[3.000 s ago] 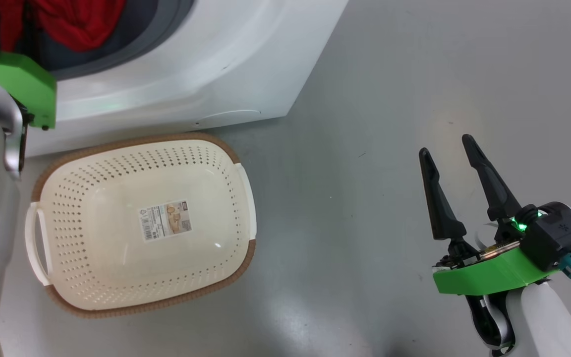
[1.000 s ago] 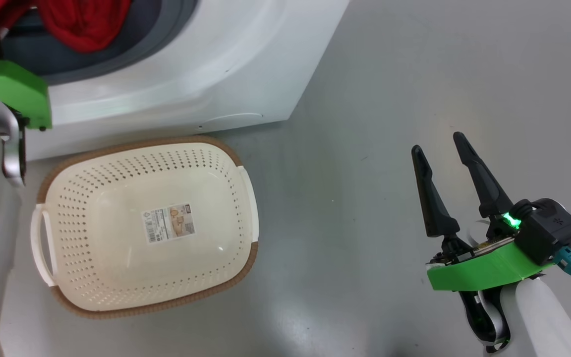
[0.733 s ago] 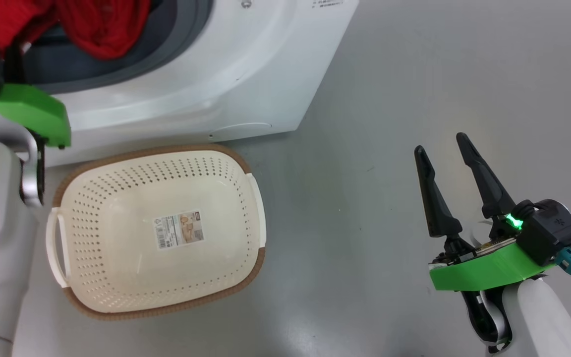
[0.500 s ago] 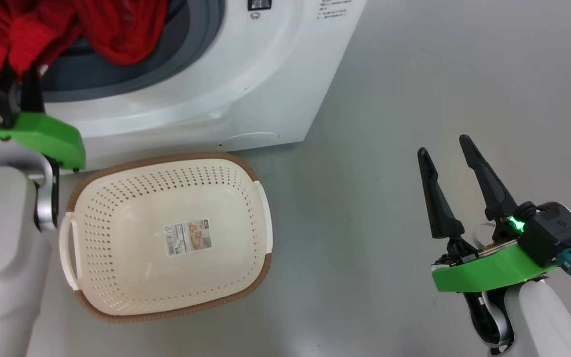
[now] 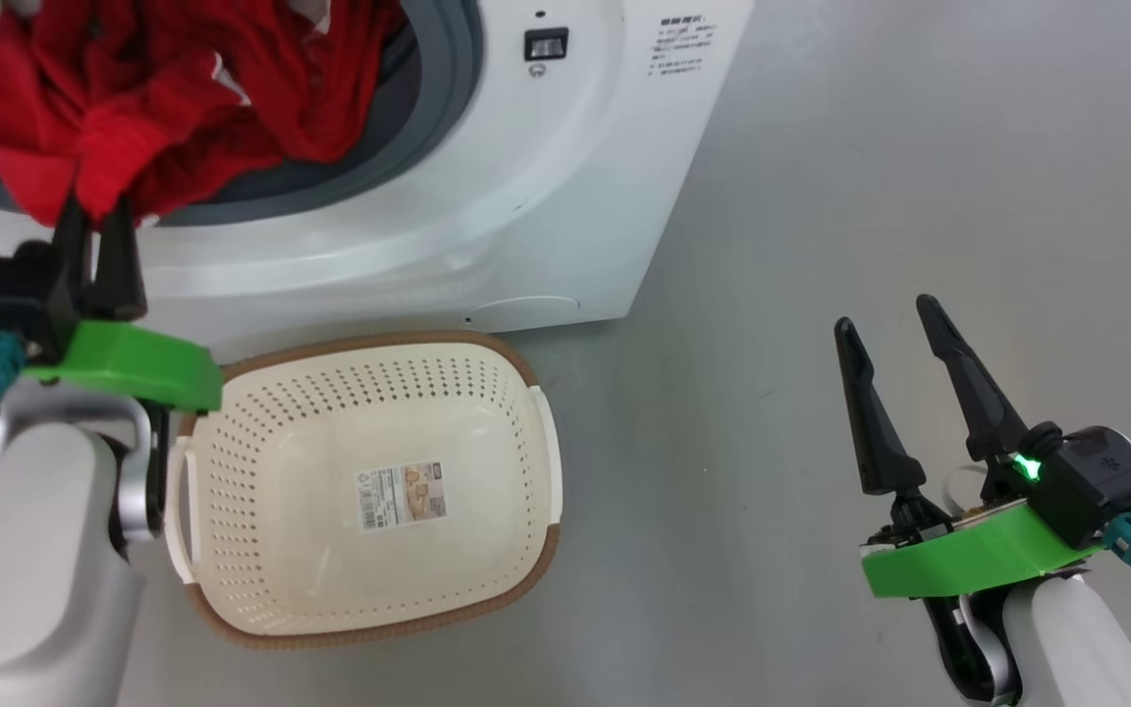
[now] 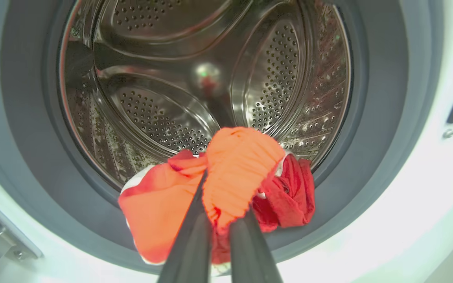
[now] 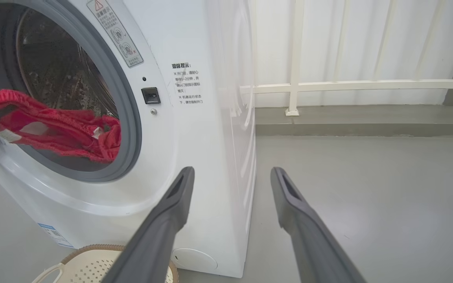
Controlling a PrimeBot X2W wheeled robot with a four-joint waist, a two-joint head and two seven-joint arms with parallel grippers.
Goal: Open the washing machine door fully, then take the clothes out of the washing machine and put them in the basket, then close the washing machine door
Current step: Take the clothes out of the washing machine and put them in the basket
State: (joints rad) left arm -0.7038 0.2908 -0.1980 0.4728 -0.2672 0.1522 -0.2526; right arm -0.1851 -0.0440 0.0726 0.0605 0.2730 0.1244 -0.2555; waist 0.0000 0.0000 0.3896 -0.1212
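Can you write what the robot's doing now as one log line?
left gripper: shut on clothes at washing machine mouth | right gripper: open, empty | basket: no clothes

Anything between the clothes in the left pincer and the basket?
Nothing visible. The left pincer grips the clothes at the mouth of the washing machine; the basket stands on the floor just below, its inside unobstructed.

Bright, even light — clothes [image 6: 242, 169] overexposed orange (left wrist), edges bowed.
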